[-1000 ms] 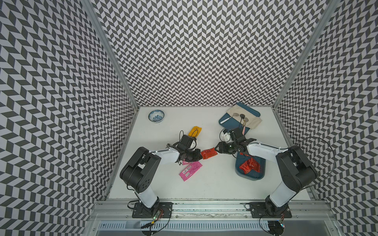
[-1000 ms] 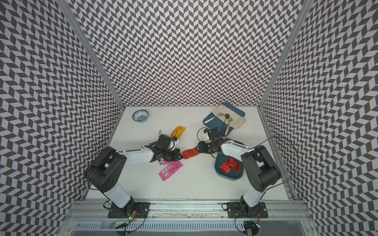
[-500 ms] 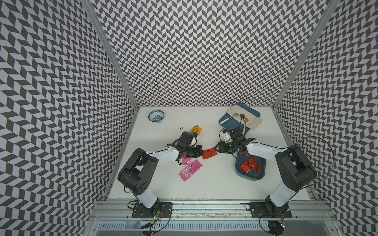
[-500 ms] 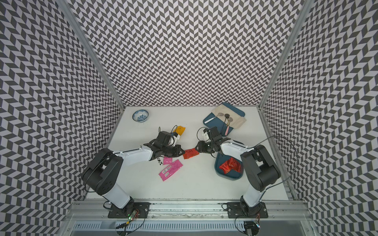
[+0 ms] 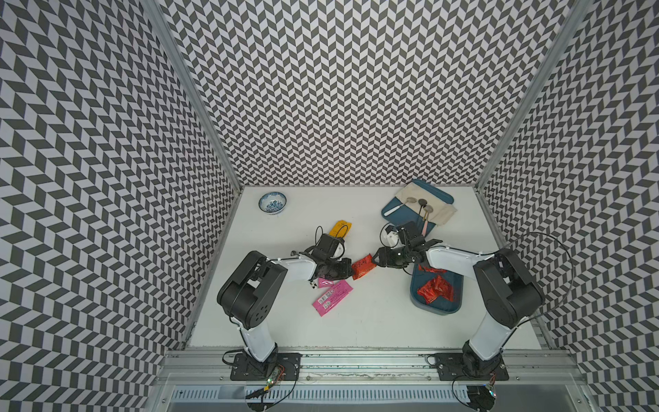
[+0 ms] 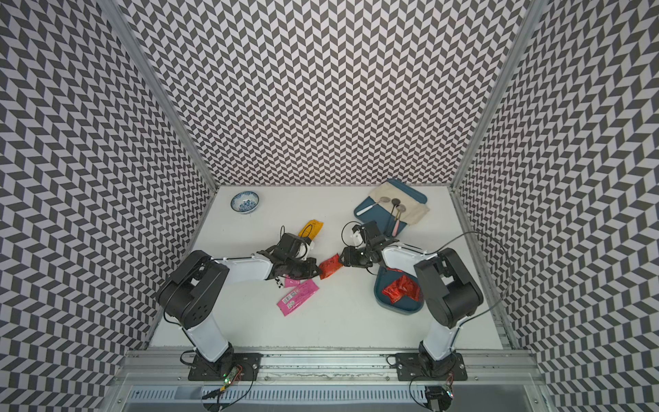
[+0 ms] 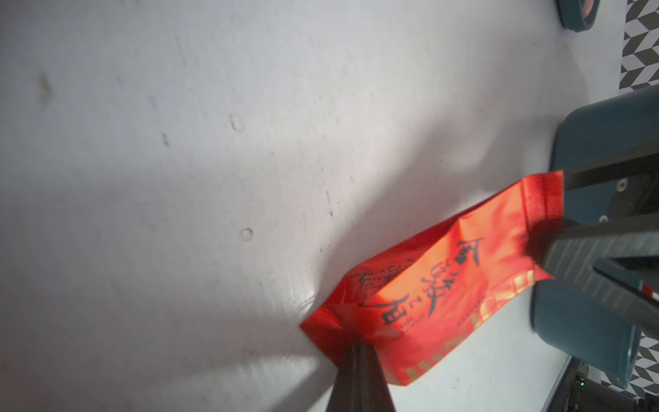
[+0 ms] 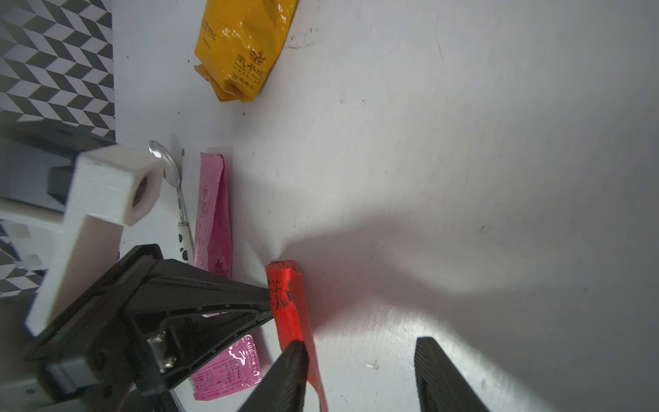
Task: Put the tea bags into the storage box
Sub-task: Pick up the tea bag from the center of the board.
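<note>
A red-orange tea bag [image 5: 363, 265] [image 6: 330, 265] stands on edge in mid-table between both arms. My left gripper [image 5: 347, 273] [image 7: 358, 347] is shut on its near corner. My right gripper [image 5: 376, 260] [image 8: 362, 346] is open around the packet's [image 8: 289, 303] other end, which sits close against one finger [image 8: 292, 371]. The teal storage box [image 5: 417, 298] [image 6: 379, 298] lies to the right, under my right arm, with red tea bags [image 5: 435, 288] inside. Two pink sachets [image 5: 331, 298] [image 8: 213, 214] and a yellow-orange packet [image 5: 341, 228] [image 8: 246, 53] lie on the table.
A flat blue tray [image 5: 396, 214] with a beige cloth and spoons sits at the back right. A small patterned bowl [image 5: 272, 202] stands at the back left. A spoon [image 8: 174, 178] with a spotted handle lies beside the pink sachets. Patterned walls close three sides.
My left wrist has shifted a little while it keeps its hold on the red packet. The right jaws have widened slightly. The packet stays in about the same place.
</note>
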You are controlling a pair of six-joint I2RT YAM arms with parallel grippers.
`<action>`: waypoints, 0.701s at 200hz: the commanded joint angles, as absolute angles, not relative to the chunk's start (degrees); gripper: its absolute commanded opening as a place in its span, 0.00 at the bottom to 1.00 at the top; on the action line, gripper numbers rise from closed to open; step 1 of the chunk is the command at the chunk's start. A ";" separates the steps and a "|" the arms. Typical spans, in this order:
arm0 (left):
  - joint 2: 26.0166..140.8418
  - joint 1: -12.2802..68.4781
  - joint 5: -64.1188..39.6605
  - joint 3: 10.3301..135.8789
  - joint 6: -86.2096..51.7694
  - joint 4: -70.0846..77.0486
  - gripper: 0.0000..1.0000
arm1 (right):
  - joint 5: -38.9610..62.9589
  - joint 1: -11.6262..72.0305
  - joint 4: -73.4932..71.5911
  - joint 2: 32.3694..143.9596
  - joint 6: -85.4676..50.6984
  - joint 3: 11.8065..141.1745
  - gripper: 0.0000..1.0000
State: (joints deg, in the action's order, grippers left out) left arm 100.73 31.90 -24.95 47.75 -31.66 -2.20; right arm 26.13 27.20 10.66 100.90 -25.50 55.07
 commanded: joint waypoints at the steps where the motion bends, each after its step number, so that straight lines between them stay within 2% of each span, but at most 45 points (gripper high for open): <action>1: 101.60 32.17 -23.73 48.17 -30.20 -3.24 0.00 | 29.30 27.33 8.17 102.99 -24.59 55.21 0.53; 18: 101.71 32.17 -23.73 48.33 -30.06 -3.41 0.00 | 30.93 27.60 6.14 102.54 -24.96 54.85 0.50; 25: 101.70 32.17 -23.69 48.34 -30.19 -3.34 0.00 | 31.03 27.69 5.89 102.32 -24.96 54.89 0.46; 48: 101.78 32.17 -23.55 48.61 -30.56 -3.36 0.00 | 32.43 27.77 6.11 101.87 -24.79 55.22 0.13; 62: 101.57 32.10 -23.47 48.94 -31.00 -3.71 0.00 | 33.60 27.77 5.89 101.52 -24.94 55.09 0.00; 81: 100.54 31.91 -22.87 50.69 -31.30 -5.31 0.01 | 34.65 27.73 5.93 101.01 -25.39 55.02 0.00; 119: 94.01 29.53 -23.37 56.29 -32.50 -10.38 0.38 | 32.54 26.42 8.72 96.85 -25.08 55.97 0.00; 140: 87.82 28.40 -21.48 57.81 -32.01 -12.18 0.46 | 31.15 24.07 12.55 93.08 -24.06 57.40 0.00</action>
